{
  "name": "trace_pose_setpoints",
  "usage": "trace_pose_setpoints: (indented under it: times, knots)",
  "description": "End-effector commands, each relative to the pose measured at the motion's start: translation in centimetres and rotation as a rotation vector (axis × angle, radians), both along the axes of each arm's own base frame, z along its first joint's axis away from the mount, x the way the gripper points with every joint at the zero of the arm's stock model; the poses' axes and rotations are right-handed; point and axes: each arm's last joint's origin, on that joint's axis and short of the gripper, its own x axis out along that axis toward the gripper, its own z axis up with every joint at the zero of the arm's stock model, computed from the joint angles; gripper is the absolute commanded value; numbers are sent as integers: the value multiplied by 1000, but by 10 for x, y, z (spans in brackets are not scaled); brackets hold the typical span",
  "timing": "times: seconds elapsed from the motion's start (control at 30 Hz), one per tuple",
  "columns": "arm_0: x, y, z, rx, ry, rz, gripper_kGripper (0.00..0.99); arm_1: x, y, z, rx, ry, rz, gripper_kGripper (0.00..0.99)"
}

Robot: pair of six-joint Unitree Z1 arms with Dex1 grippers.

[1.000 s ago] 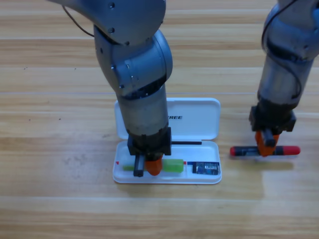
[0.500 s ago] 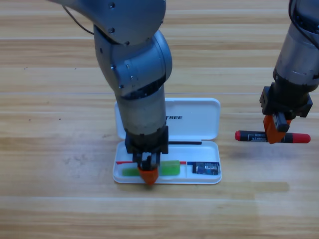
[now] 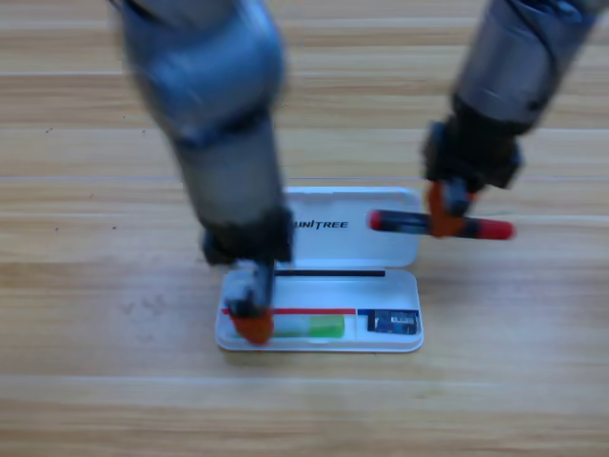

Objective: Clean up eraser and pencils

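White case with green pencil, eraser

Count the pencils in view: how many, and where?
2. The green pencil lies in the white case, under the left gripper. The red-and-black pencil is held by the right gripper above the case's lid.

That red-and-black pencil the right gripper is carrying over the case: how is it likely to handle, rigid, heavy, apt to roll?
The red-and-black pencil stays straight though the right gripper holds it right of its middle, so it is probably rigid and light. It looks round, so it may roll if dropped on the white case. The left gripper is by the green pencil.
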Motion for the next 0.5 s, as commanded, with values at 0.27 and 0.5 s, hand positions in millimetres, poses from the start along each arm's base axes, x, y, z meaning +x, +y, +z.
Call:
trace_pose_setpoints:
  times: [0.27,0.5]
  knots:
    - [-11,136,58,-93,-44,235,990,-6,105,-84,-92,75,103,0]
    - [-14,137,46,-93,-8,236,990,5,114,-109,-127,63,95,0]
